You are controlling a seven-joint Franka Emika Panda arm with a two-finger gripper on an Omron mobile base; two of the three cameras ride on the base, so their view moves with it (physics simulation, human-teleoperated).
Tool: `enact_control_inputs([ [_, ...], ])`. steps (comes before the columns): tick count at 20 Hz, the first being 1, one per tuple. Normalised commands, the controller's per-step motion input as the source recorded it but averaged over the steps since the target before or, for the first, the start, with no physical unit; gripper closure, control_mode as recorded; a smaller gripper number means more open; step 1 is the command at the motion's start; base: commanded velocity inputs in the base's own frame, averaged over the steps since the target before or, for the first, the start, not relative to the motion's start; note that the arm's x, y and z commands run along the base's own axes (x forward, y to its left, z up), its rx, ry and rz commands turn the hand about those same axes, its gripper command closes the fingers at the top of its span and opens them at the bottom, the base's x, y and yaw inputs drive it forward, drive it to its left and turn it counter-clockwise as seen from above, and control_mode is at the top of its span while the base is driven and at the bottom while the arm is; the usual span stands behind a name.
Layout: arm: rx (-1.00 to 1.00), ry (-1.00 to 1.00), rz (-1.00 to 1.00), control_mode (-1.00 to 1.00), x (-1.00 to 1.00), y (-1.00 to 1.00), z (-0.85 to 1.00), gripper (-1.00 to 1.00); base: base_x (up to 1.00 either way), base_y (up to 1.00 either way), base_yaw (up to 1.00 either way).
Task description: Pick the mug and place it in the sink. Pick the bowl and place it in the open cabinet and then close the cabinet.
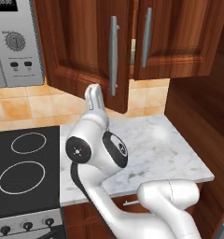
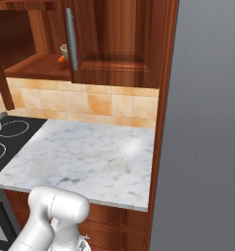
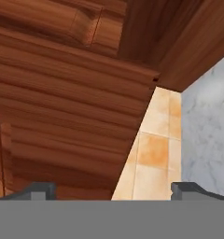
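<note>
A: Cabinet [image 1: 132,42], reddish-brown, hangs above the marble counter [image 1: 170,149]. Its left door [image 1: 93,51] stands swung partly outward; the right door [image 1: 179,37] looks nearly flush. Each carries a vertical silver bar handle [image 1: 114,55].

B: Bowl?

A: Pale rim of the bowl [image 2: 64,50] peeks out on the cabinet's inner shelf, just left of the bar handle in the right base view. A small orange thing [image 2: 61,59] sits beside it; I cannot tell what it is.

B: Arm pose?

A: Left base view: the arm rises from the lower right, bends at a dark-jointed elbow over the counter's front edge, then the forearm climbs toward the lower edge of the open door. The wrist end is in plain sight against the lower part of that door.

B: Gripper?

A: Hand view: gripper [image 3: 114,189] has its two dark tips set far apart, jaws wide, nothing between them. The hand is rolled; it faces the wooden door panel close up, with tan backsplash tiles [image 3: 153,154] and marble off to one side.

B: Surroundings?

A: Black stovetop [image 1: 25,168] left of the counter, grey microwave [image 1: 16,42] above it.
</note>
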Motion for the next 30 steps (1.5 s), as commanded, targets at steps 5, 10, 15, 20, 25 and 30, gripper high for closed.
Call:
enact_control_inputs([
  [5, 0.08, 0.00, -0.02, -1.00, 0.40, -0.39, 0.00, -1.00, 0.00, 0.00, 0.00],
  [10, 0.05, 0.00, -0.01, -1.00, 0.35, -0.22, 0.00, -1.00, 0.00, 0.00, 0.00],
  [15, 0.01, 0.06, 0.00, -1.00, 0.46, -0.01, 0.00, -1.00, 0.00, 0.00, 0.00],
  [20, 0.03, 0.13, 0.00, -1.00, 0.66, -0.09, 0.00, -1.00, 0.00, 0.00, 0.00],
  [25, 0.03, 0.18, 0.00, -1.00, 0.68, -0.08, -0.17, -1.00, 0.00, 0.00, 0.00],
  [30, 0.00, 0.20, 0.00, -1.00, 0.76, 0.00, -0.66, -1.00, 0.00, 0.00, 0.00],
])
